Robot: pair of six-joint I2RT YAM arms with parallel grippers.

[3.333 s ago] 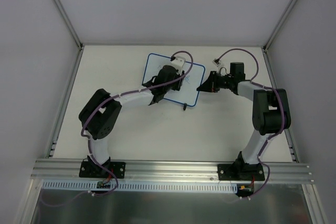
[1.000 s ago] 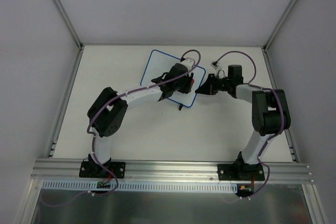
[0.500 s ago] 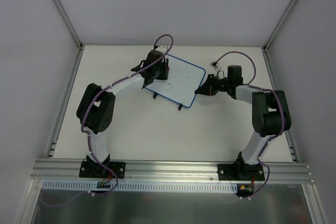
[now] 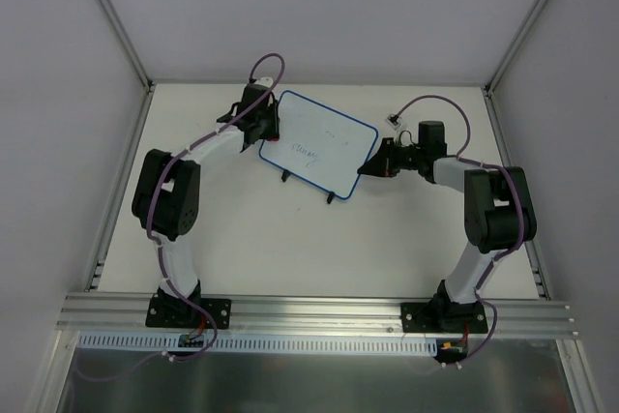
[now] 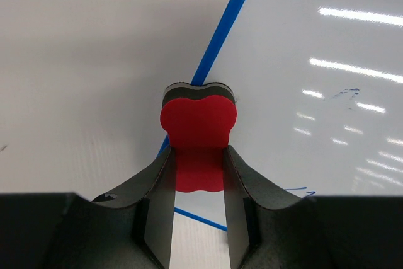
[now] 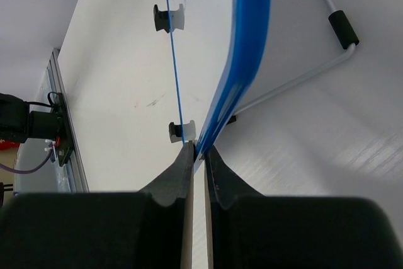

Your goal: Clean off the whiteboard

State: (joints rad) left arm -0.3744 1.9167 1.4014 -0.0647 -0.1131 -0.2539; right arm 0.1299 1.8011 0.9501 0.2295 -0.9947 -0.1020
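Note:
The whiteboard [image 4: 324, 147], white with a thin blue frame and two black feet, stands tilted at the table's middle back. Faint dark handwriting [image 4: 306, 150] shows on its face. My left gripper [image 4: 263, 125] is at the board's left edge, shut on the red eraser block [image 5: 198, 124], which rests over the blue frame [image 5: 221, 36]. My right gripper [image 4: 371, 167] is shut on the board's right edge [image 6: 242, 61], seen edge-on between its fingertips. A blue pen stroke [image 5: 296, 189] shows on the board near my left fingers.
The white table [image 4: 290, 239] has metal rails along its left and right sides and an aluminium beam [image 4: 319, 311] at the near edge. White walls enclose the back. The board's wire stand [image 6: 315, 67] shows behind it in the right wrist view.
My left gripper has swept with the eraser from the board's right part across to its left edge. The board has turned a little. The right gripper has held its grip.

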